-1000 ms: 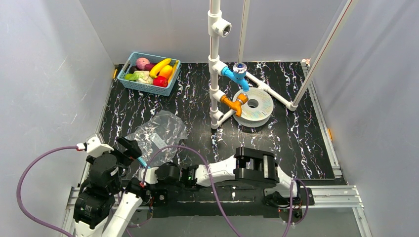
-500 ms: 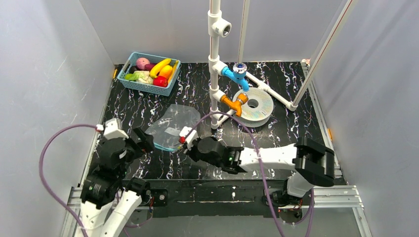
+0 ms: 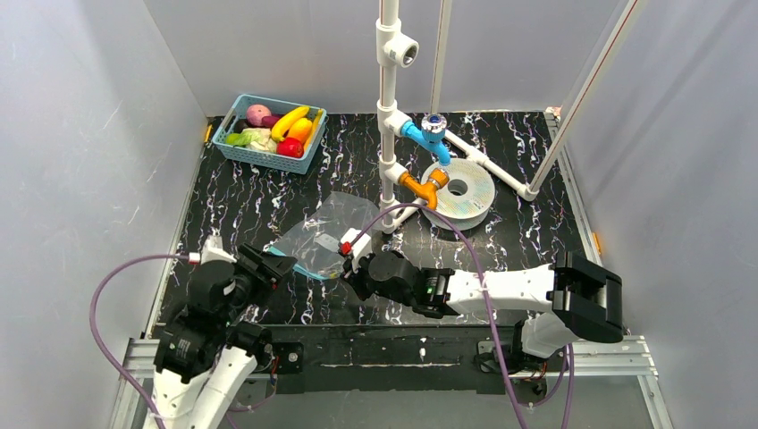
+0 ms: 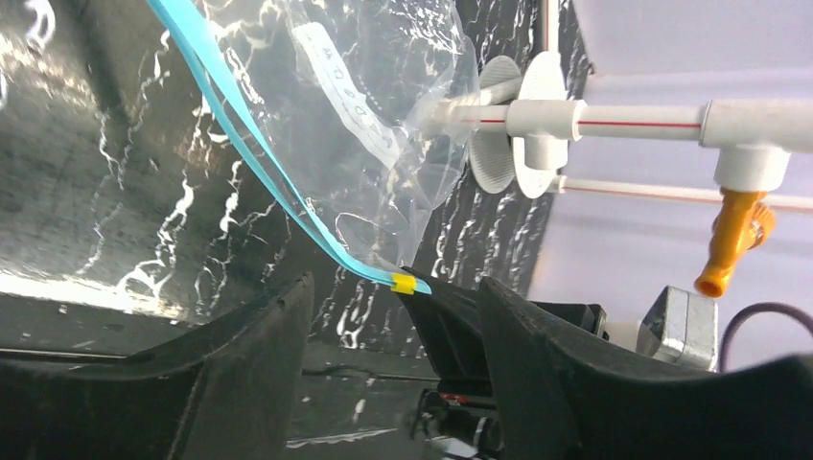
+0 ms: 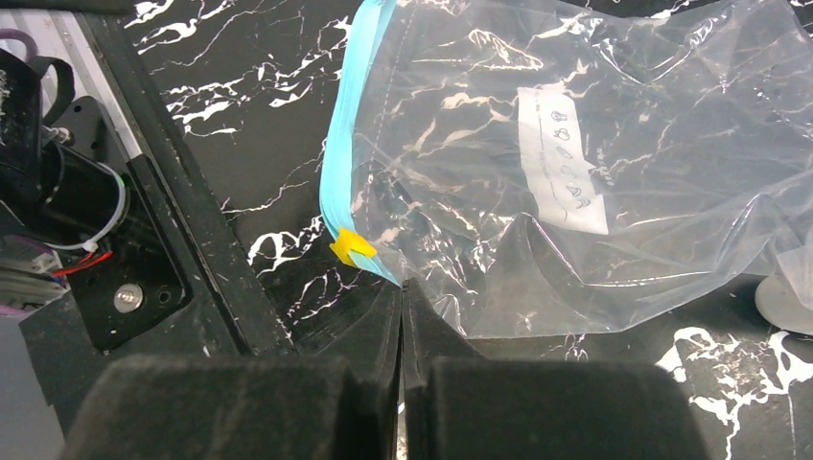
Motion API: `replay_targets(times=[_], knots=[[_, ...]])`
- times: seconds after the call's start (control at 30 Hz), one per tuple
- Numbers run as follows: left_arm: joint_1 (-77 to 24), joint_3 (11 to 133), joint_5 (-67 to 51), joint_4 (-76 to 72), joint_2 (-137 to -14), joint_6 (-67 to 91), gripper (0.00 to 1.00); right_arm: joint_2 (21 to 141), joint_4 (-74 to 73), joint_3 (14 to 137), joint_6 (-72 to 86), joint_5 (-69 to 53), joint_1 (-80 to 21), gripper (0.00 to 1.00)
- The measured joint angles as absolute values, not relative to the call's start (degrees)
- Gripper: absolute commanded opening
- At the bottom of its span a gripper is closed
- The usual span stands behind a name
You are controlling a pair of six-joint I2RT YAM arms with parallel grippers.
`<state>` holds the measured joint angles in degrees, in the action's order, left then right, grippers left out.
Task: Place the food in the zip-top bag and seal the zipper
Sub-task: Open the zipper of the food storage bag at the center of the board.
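Right gripper (image 5: 403, 292) closed on zip-top bag (image 5: 594, 144) corner, seemingly anchoring it; left gripper (image 4: 395, 287) jaws apart straddling zipper (image 4: 240, 125), ready to pinch.

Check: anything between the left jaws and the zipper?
Nothing visible. The zipper runs unobstructed toward the left gripper; the right gripper pinches the zip-top bag at the far end, beside the yellow slider.

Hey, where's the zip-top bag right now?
Top view: the zip-top bag is left of centre, between the left hand and right hand, beside the white pipe stand.
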<state>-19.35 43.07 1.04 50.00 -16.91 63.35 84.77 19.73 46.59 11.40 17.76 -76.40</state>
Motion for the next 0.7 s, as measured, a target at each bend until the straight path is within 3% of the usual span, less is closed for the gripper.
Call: replay_targets(times=[0.2,0.5,0.7], knots=[[-19.4,34.9,0.9,49.7,-12.9,74.3,0.29,83.8,19.5,46.2,11.8,16.9,-76.4,0.01],[-19.4,31.4,0.7,48.0,-17.4,79.4,0.37,80.6,19.6,44.3,11.6,13.9,-76.4,0.01],[-19.4,29.0,0.8,45.2,-17.5,80.4,0.33,80.4,19.6,44.0,11.3,11.7,-76.4,0.01]])
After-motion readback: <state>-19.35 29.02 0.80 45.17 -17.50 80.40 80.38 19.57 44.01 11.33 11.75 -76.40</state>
